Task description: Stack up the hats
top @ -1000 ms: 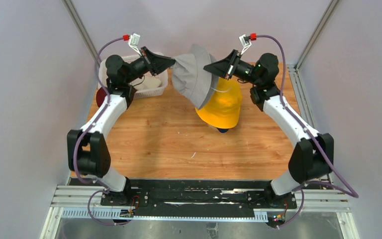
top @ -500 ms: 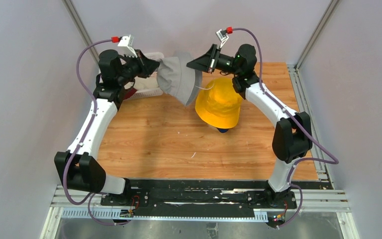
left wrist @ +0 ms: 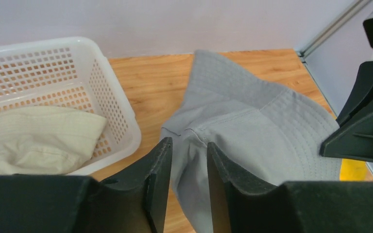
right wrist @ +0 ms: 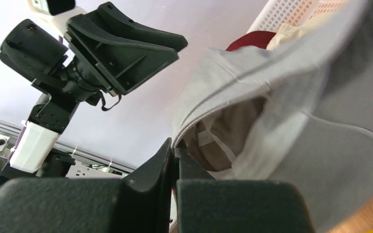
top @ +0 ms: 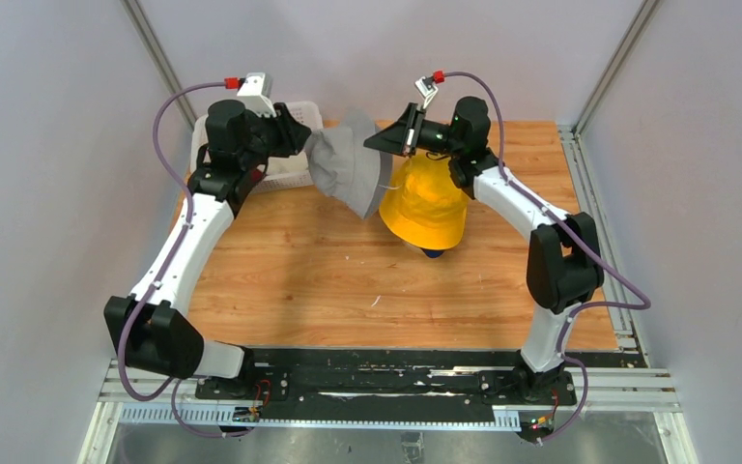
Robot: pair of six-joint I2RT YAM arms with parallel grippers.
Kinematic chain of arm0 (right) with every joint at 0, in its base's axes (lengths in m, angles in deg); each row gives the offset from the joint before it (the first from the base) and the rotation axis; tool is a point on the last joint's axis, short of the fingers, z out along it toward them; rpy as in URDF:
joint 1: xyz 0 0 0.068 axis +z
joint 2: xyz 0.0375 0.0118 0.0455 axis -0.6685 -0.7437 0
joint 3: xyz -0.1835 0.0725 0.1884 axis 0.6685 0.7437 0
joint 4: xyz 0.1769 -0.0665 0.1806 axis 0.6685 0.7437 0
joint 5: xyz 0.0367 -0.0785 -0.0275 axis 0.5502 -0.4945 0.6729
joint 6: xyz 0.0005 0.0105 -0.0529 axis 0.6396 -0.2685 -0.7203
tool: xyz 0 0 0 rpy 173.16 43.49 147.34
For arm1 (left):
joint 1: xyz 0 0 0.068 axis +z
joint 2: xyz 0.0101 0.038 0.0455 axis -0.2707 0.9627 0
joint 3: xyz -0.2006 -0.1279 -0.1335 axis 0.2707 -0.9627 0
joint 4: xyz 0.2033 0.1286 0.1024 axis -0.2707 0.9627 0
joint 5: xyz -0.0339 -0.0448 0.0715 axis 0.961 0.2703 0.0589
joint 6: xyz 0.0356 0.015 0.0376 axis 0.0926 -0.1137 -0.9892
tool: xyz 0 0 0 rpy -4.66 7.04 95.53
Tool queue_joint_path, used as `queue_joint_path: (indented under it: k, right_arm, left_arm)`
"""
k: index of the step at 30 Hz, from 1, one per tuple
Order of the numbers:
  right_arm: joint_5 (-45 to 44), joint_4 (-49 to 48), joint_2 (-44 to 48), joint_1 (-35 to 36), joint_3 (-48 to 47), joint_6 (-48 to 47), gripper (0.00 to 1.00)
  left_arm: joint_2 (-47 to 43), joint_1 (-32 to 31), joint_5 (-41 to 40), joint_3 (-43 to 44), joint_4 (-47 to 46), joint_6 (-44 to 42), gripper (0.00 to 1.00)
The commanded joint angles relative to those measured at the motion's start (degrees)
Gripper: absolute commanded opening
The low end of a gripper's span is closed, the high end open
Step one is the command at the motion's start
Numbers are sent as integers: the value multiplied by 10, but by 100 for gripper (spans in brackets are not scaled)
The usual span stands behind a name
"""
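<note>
Top external view: a grey hat (top: 348, 172) hangs in the air over the far edge of the wooden table (top: 299, 280), between the two arms. The right gripper (top: 377, 143) meets its right side, and the left gripper (top: 301, 140) sits at its left side. A yellow hat (top: 430, 198) stands just right of it, near the far edge, with a sliver of a navy hat (top: 432, 253) showing underneath. A white basket (top: 295, 176) sits in the far left corner. Left wrist view: the left pincer's fingers stand apart with a clear gap, pinching nothing; the grey hat's crown and brim show beyond their tips. A beige hat (left wrist: 39, 138) lies in the basket. Right wrist view: the right pincer's fingers are pressed tight together on the grey hat's brim edge, and the hat's inside lining faces the camera. Part of a dark red hat (right wrist: 252, 40) shows behind it, beside the basket.
</note>
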Motion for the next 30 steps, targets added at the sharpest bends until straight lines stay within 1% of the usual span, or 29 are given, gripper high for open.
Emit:
queue_joint_path:
  k: [1, 4, 7, 13, 18, 24, 30]
  right_arm:
    - [16, -9, 3, -14, 13, -14, 0]
    - [18, -11, 13, -28, 29, -14, 0]
    - [19, -21, 25, -39, 43, -12, 0]
    - [25, -41, 3, -35, 16, 11, 0]
    - [31, -49, -29, -22, -33, 31, 1]
    - [28, -56, -22, -23, -36, 36, 0]
    - [35, -59, -52, -1, -85, 50, 1]
  left_arm:
    - [-29, -10, -41, 27, 1, -17, 40]
    - [-33, -15, -54, 35, 13, -23, 51]
    - [-36, -21, -65, 35, 11, -24, 57]
    - [-34, -33, -80, 38, 10, -28, 57]
    - [-38, -36, -90, 39, 13, -34, 58]
    - [-44, -36, -97, 33, 12, -36, 58]
    - [-42, -37, -95, 35, 10, -32, 58]
